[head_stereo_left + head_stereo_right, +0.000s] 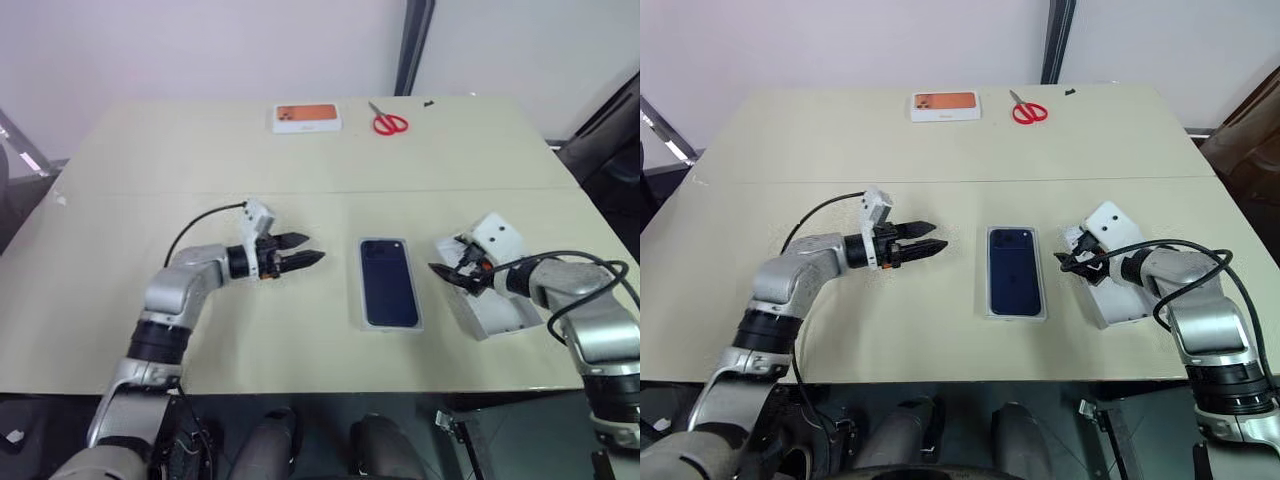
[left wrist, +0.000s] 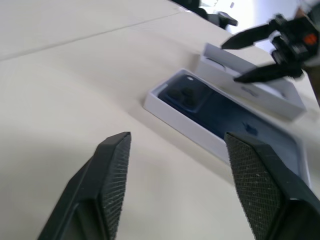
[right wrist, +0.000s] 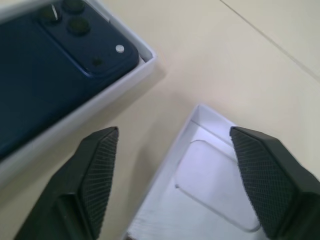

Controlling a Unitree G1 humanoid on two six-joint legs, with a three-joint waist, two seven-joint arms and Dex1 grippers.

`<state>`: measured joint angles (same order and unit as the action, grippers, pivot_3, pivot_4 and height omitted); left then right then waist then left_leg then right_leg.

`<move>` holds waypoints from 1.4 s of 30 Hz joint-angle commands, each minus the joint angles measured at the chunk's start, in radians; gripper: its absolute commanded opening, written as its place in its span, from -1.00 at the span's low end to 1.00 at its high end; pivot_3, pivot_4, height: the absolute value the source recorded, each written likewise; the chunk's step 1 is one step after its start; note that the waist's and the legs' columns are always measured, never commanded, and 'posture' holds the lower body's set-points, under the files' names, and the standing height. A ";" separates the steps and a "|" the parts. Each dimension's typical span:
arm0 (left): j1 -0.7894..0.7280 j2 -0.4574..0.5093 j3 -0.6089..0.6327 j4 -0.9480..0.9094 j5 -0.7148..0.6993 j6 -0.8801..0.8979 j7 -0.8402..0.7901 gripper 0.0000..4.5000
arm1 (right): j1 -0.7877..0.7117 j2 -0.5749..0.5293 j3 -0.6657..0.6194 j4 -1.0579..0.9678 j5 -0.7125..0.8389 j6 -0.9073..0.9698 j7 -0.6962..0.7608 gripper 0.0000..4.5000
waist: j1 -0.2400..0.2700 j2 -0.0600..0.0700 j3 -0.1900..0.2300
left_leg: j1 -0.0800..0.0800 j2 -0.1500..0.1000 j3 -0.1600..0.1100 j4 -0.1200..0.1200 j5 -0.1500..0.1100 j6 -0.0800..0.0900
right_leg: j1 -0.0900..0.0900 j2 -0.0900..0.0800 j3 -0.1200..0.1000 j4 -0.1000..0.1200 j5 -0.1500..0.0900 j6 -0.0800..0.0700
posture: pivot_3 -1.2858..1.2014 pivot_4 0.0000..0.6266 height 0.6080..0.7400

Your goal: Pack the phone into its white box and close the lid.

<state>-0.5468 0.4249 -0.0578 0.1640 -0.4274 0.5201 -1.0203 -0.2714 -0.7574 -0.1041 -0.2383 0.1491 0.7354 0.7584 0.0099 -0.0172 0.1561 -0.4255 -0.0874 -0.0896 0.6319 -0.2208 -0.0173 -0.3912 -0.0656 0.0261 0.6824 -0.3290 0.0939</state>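
Observation:
The dark navy phone [image 1: 388, 282] lies back up inside the white box [image 1: 390, 327] at the middle of the table, its camera cluster at the far left corner. To the box's right rests the lid [image 1: 500, 315], inner side up, with a rounded outline on its floor in the right wrist view [image 3: 200, 175]. My left gripper [image 1: 313, 248] hovers open just left of the box, pointing toward it, with nothing between its fingers. My right gripper [image 1: 445, 272] hangs open over the lid's far-left corner and holds nothing.
An orange-topped white box [image 1: 307, 117] and red scissors [image 1: 388, 122] lie at the table's far edge. A seam [image 1: 150, 193] runs across the tabletop behind both arms. The front table edge is close below the box and lid.

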 commanded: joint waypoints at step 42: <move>0.273 0.161 0.031 -0.233 -0.047 -0.330 -0.296 0.46 | -0.086 -0.113 0.025 -0.170 0.268 0.812 -0.203 -0.98 | -0.001 0.002 0.001 | -0.001 0.000 0.000 -0.001 -0.005 0.009 | 0.000 -0.001 0.000 -0.002 0.000 0.000 | 0.03 -0.52 0.91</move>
<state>-0.2778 0.5859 -0.0264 -0.0353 -0.4671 0.2055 -1.3215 -0.3579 -0.8683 -0.0832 -0.4000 0.4157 1.5424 0.5681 0.0088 -0.0156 0.1566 -0.4260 -0.0872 -0.0891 0.6315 -0.2262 -0.0080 -0.3909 -0.0666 0.0257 0.6807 -0.3291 0.0938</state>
